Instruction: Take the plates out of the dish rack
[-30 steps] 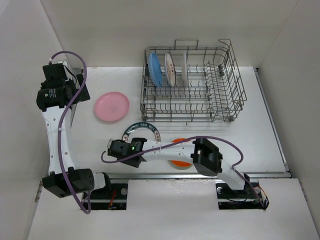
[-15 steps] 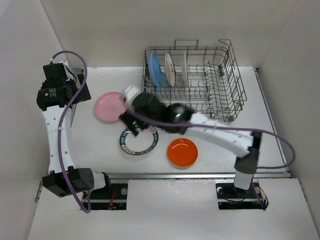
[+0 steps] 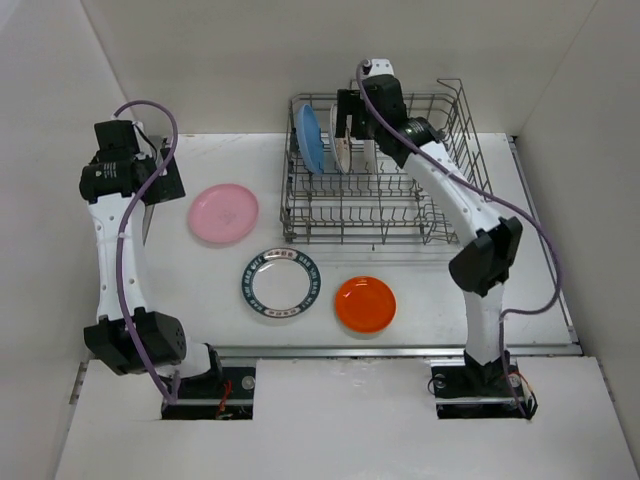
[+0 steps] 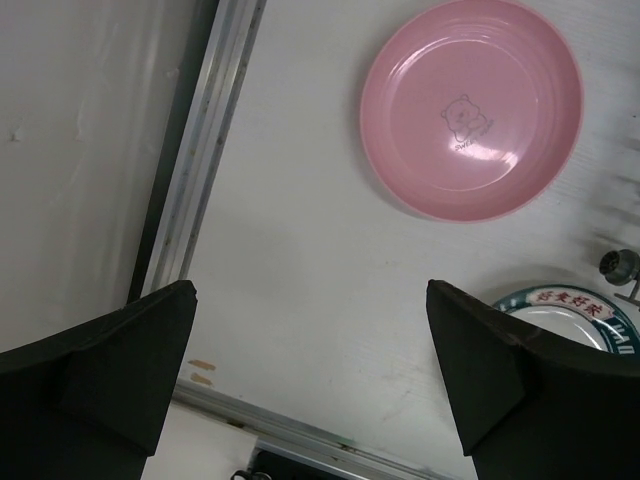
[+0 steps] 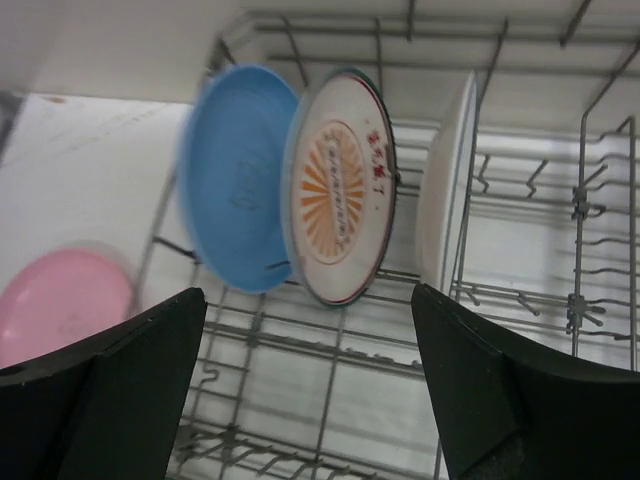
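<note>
White plate (image 5: 441,190) shows edge-on only, partly behind dish rack (image 5: 579,190) wire.

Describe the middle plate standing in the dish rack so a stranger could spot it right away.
Find the grey wire dish rack; three plates stand upright at its left end. Yours is the sunburst plate in the middle, between the blue plate and the plain white plate. Only it has orange rays and a dark rim.
</note>
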`<state>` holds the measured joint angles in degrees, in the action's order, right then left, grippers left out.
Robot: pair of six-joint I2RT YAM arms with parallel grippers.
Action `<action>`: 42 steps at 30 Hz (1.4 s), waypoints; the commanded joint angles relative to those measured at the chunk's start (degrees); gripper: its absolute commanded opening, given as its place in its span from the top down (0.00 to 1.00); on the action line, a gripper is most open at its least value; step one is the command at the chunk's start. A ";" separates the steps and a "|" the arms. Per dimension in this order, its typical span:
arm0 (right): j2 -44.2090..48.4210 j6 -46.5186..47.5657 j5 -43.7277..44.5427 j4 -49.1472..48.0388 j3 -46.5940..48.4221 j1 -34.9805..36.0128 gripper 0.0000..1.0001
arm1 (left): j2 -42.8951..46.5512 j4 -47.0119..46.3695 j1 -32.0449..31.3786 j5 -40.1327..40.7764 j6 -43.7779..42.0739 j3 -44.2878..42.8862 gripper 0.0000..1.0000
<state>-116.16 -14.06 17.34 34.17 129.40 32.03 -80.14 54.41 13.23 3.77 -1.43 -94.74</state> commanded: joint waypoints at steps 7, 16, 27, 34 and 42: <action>-13.47 -2.99 -5.39 -1.21 3.57 -7.60 0.20 | -3.45 1.22 0.21 1.59 -1.82 -4.40 0.01; -11.73 -1.14 -0.86 -4.99 0.51 -8.13 1.00 | -5.12 1.75 0.21 2.12 -1.82 -5.02 0.01; 9.16 18.45 4.98 -11.59 -3.80 -3.49 1.00 | -4.06 1.75 0.21 -0.61 -2.35 -3.96 0.01; 22.27 28.82 -7.01 -6.33 -18.89 13.62 1.00 | -1.78 1.22 0.21 -0.08 -2.35 -2.73 0.01; 18.70 28.93 -8.65 12.66 -19.90 36.68 1.00 | 1.03 -0.36 0.21 0.45 -2.35 -0.36 0.01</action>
<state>-94.52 13.72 8.86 37.32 109.69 65.19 -81.91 55.33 13.23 3.68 -3.62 -95.81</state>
